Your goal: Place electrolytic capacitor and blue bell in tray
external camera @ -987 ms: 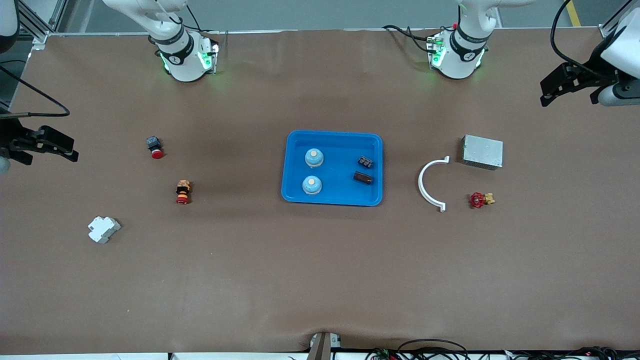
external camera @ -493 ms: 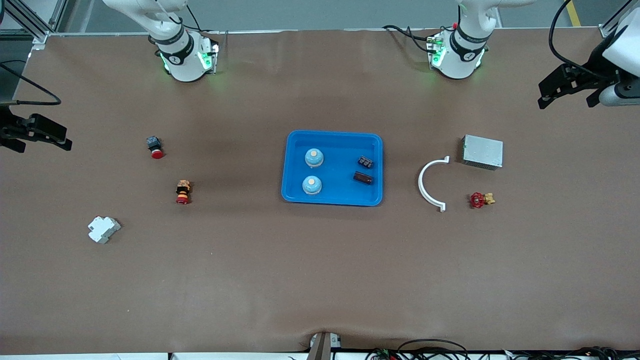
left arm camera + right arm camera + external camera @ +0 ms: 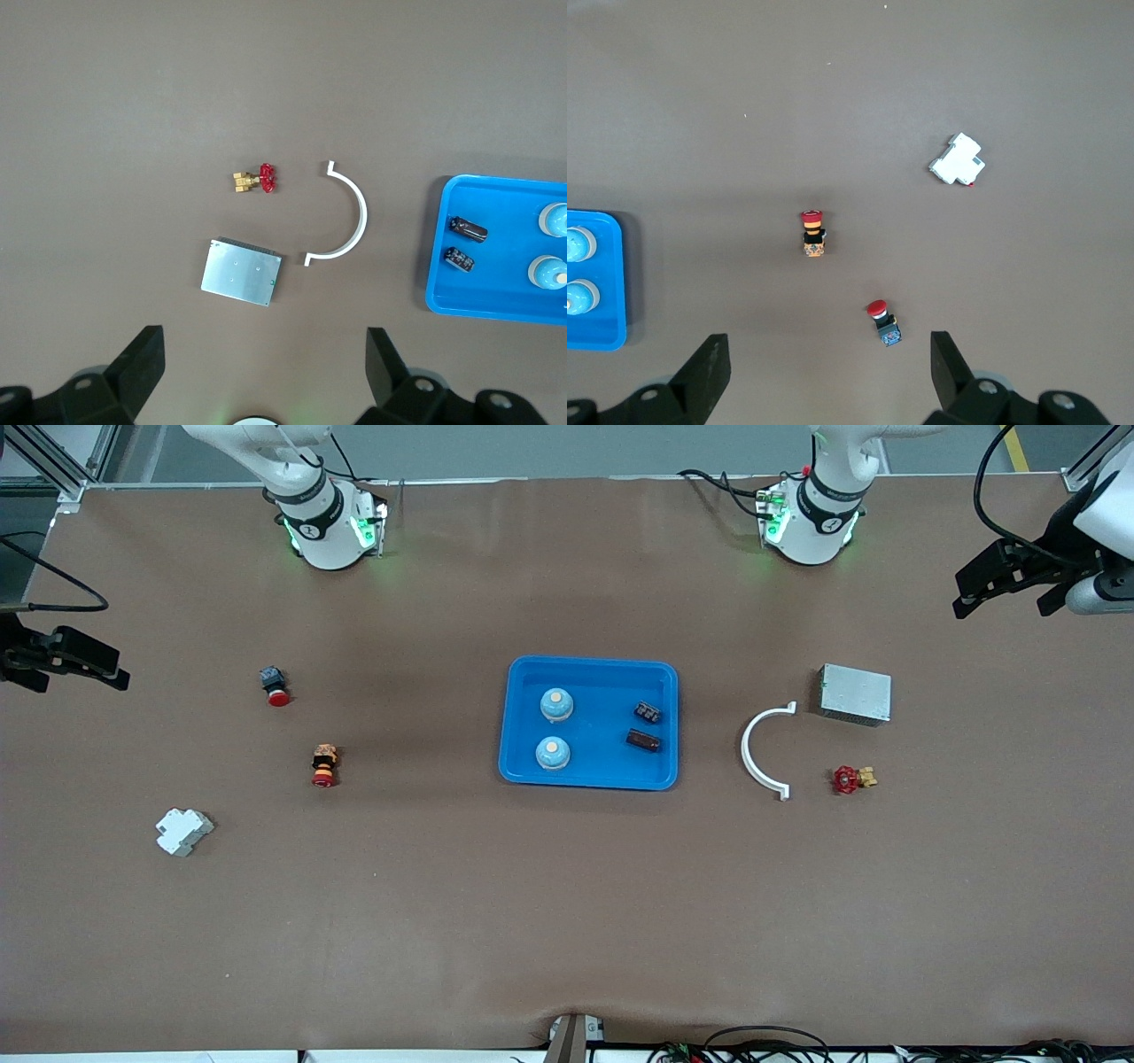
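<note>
Tray (image 3: pixel 592 772) sat mid-table, well apart from both sets of fingers. It held two blue bells (image 3: pixel 556 705) toward the right arm's end and two electrolytic capacitors (image 3: pixel 644 740) toward the left arm's end. Left gripper (image 3: pixel 1010 586) hung over the table's edge at its own end, fingers (image 3: pixel 142 358) spread apart, empty. Right gripper (image 3: pixel 66 662) hung over its own end, fingers (image 3: pixel 710 362) likewise apart, nothing between them. Metal box (image 3: pixel 241 277) lay nearest the left fingers.
</note>
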You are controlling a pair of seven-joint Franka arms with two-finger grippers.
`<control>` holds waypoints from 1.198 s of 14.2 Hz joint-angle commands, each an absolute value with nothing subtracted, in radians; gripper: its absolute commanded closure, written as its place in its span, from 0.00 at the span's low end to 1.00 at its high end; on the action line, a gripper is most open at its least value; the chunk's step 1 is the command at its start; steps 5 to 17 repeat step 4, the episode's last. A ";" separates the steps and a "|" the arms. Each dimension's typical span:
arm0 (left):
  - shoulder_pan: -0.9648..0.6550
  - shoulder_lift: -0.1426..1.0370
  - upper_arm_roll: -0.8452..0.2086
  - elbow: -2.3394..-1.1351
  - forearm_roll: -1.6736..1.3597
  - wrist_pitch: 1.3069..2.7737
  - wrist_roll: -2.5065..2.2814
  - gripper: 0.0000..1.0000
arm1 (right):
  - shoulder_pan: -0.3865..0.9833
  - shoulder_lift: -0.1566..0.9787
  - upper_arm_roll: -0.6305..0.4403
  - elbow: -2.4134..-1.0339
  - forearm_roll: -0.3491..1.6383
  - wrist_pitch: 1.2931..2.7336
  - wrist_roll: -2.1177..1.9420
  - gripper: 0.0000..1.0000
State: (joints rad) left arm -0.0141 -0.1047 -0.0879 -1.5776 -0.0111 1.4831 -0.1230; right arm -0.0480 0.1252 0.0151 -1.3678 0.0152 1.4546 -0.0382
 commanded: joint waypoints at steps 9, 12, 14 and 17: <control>-0.006 -0.114 -0.089 -1.575 -0.020 1.493 -0.112 0.00 | -0.058 0.110 0.018 -1.368 0.029 1.442 -0.025 0.00; -0.006 -0.114 -0.089 -1.575 -0.020 1.493 -0.112 0.00 | -0.058 0.110 0.018 -1.368 0.029 1.442 -0.025 0.00; -0.006 -0.114 -0.089 -1.575 -0.020 1.493 -0.112 0.00 | -0.058 0.110 0.018 -1.368 0.029 1.442 -0.025 0.00; -0.006 -0.114 -0.089 -1.575 -0.020 1.493 -0.112 0.00 | -0.058 0.110 0.018 -1.368 0.029 1.442 -0.025 0.00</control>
